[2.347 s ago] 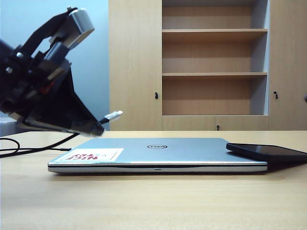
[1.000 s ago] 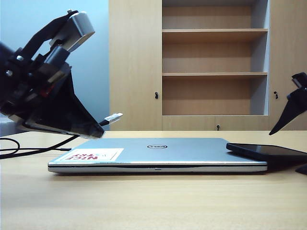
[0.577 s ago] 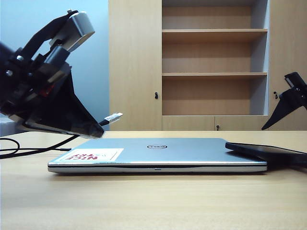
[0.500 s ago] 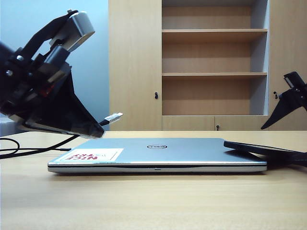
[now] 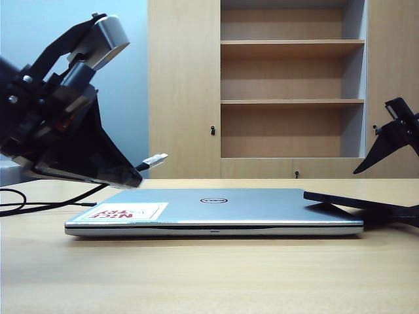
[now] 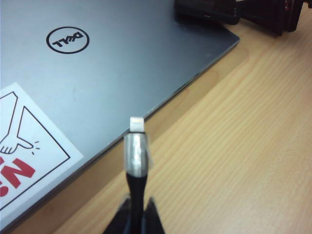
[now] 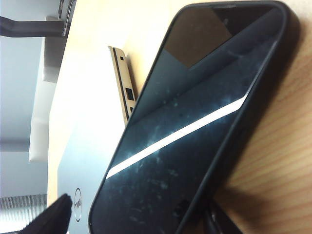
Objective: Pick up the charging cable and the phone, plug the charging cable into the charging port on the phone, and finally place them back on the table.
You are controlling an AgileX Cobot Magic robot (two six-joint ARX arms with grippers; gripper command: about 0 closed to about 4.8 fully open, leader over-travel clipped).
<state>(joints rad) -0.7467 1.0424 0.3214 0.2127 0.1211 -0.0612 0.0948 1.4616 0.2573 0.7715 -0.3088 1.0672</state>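
Note:
My left gripper (image 5: 133, 174) hovers at the left above the table (image 5: 209, 275), shut on the charging cable (image 6: 136, 151); its silver plug (image 5: 155, 158) points toward the phone. The black phone (image 5: 353, 200) lies tilted, one end on the laptop's right edge. My right gripper (image 5: 393, 183) stands open around the phone's right end, with one finger (image 5: 385, 145) well above it and the other (image 5: 402, 216) beneath it. The phone's glossy screen (image 7: 195, 131) fills the right wrist view between the fingertips (image 7: 56, 217). I cannot make out the charging port.
A closed silver Dell laptop (image 5: 209, 212) with a red-lettered sticker (image 5: 124, 211) lies mid-table under the phone's end. The cable's slack (image 5: 39, 203) trails off to the left. A wooden shelf unit (image 5: 291, 85) stands behind.
The right gripper came in from the right and sank, one finger sliding under the phone. The phone shifted slightly left and is still tilted. The left gripper and cable stayed still.

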